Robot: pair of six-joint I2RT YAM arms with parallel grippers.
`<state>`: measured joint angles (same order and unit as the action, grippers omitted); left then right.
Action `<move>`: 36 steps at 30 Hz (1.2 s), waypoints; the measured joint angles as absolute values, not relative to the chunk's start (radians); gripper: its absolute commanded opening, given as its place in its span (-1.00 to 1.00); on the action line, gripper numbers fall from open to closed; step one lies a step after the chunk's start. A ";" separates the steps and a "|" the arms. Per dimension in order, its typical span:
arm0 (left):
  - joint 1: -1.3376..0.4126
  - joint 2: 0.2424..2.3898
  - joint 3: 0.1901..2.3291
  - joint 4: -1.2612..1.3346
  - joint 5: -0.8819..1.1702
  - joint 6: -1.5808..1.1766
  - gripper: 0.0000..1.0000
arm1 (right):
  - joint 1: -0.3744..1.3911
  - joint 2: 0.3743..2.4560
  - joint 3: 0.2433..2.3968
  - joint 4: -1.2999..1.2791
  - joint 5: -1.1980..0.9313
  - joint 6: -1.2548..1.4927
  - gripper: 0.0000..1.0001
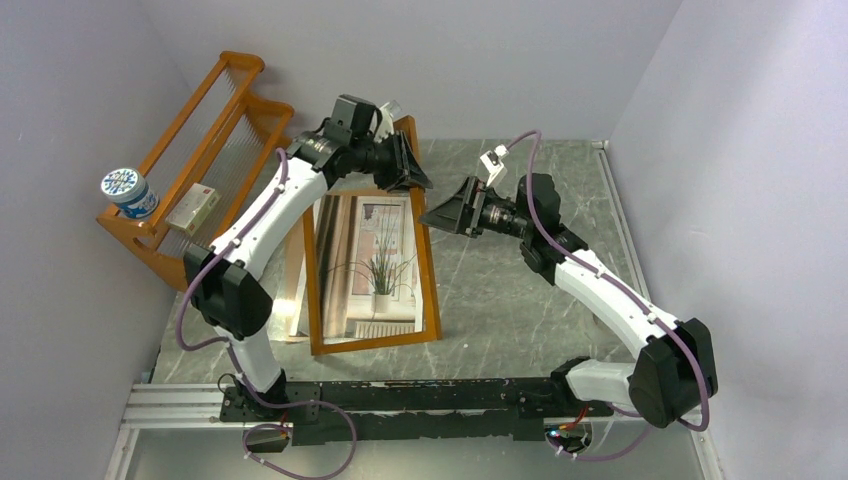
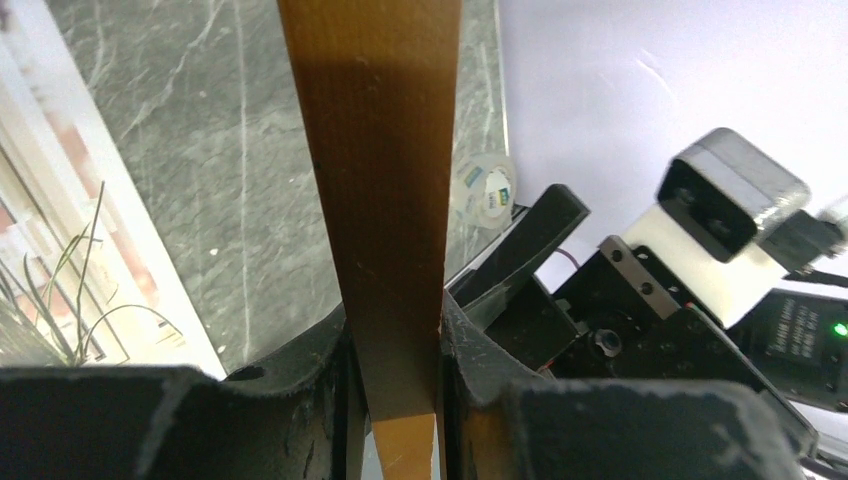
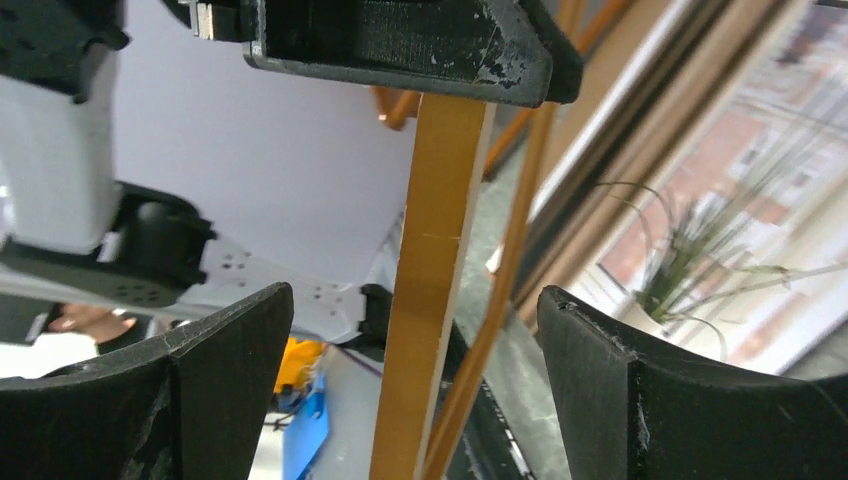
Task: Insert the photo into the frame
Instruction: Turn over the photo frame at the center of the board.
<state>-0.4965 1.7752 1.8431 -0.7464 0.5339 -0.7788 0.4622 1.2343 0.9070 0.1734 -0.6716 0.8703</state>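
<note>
The orange-brown frame (image 1: 425, 290) rests its near end on the table while its far end is lifted. My left gripper (image 1: 405, 165) is shut on the far part of its right rail (image 2: 385, 200). The photo (image 1: 378, 262) of a spiky plant at a window shows through the frame's opening, lying flat on the table (image 2: 50, 270). My right gripper (image 1: 432, 213) stands open just right of that rail. The rail (image 3: 430, 300) passes between its fingers (image 3: 230, 390) without touching either. The photo (image 3: 700, 240) lies below them.
An orange wooden rack (image 1: 200, 130) stands at the back left, holding a blue-and-white tub (image 1: 128, 192) and a small box (image 1: 193, 208). A small clear roll (image 2: 485, 190) lies by the right wall. Walls close in on three sides.
</note>
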 measured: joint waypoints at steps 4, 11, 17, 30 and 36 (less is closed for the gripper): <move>-0.496 1.747 1.890 -0.756 0.554 -0.780 -0.95 | 0.462 1.236 0.921 0.261 -0.743 0.939 0.90; -0.496 1.696 1.993 -0.770 0.586 -0.789 -0.95 | 0.463 1.268 0.986 0.389 -0.817 1.045 0.73; -0.496 1.660 2.015 -0.716 0.625 -0.816 -0.95 | 0.473 1.307 1.036 0.450 -0.855 1.114 0.46; -0.448 1.659 1.935 -0.354 0.831 -0.979 -0.95 | 0.484 1.288 1.082 0.466 -0.884 1.135 0.17; -0.413 1.659 1.889 -0.170 0.926 -1.072 -0.95 | 0.479 1.252 1.081 0.492 -0.882 1.158 -0.04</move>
